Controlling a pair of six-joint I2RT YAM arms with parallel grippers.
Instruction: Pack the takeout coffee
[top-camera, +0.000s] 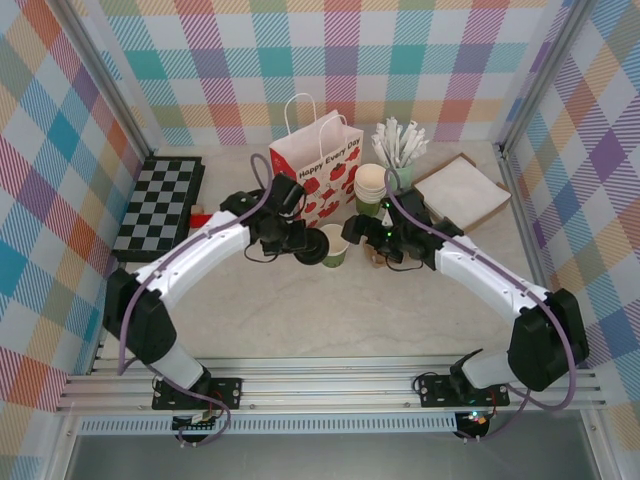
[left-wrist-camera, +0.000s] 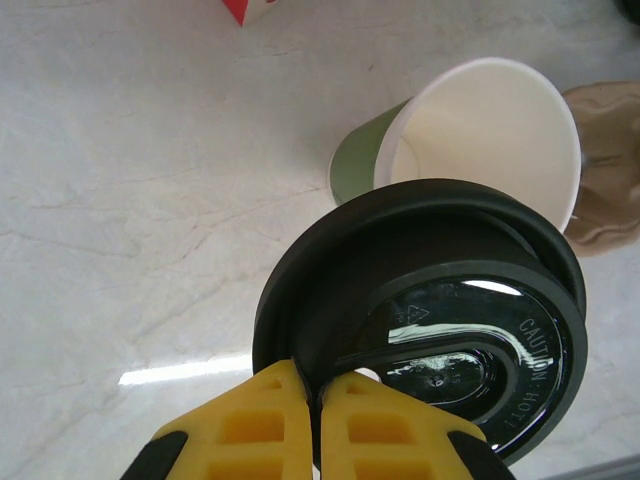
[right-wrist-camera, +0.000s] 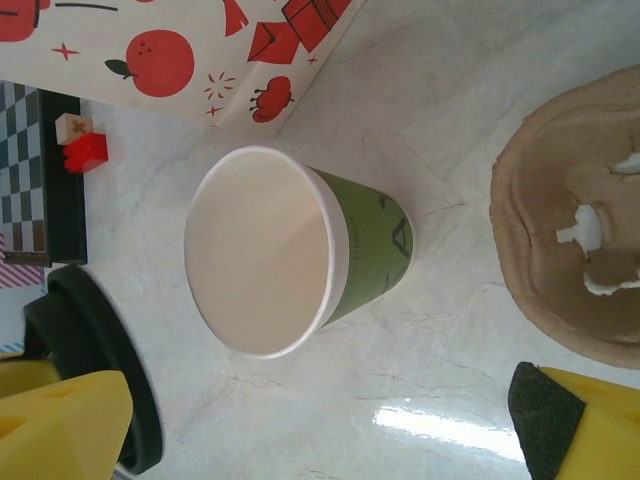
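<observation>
I'm seeing the marble table (top-camera: 300, 310) carrying an open green cup (top-camera: 333, 246), a brown carrier (right-wrist-camera: 530, 200) just beside it; a paper bag (top-camera: 318, 165) and a chessboard (top-camera: 160, 205) are sitting further back.

The paper bag (top-camera: 316, 170) behind the green cup (top-camera: 335, 247) carries the printed line "Happy Every Day" on its front face. The black lid (left-wrist-camera: 420, 300) beside the cup rim bears raised lettering "CAUTION HOT" and a small triangle sign. The cup wall shows a faint triangular mark, not legible
</observation>
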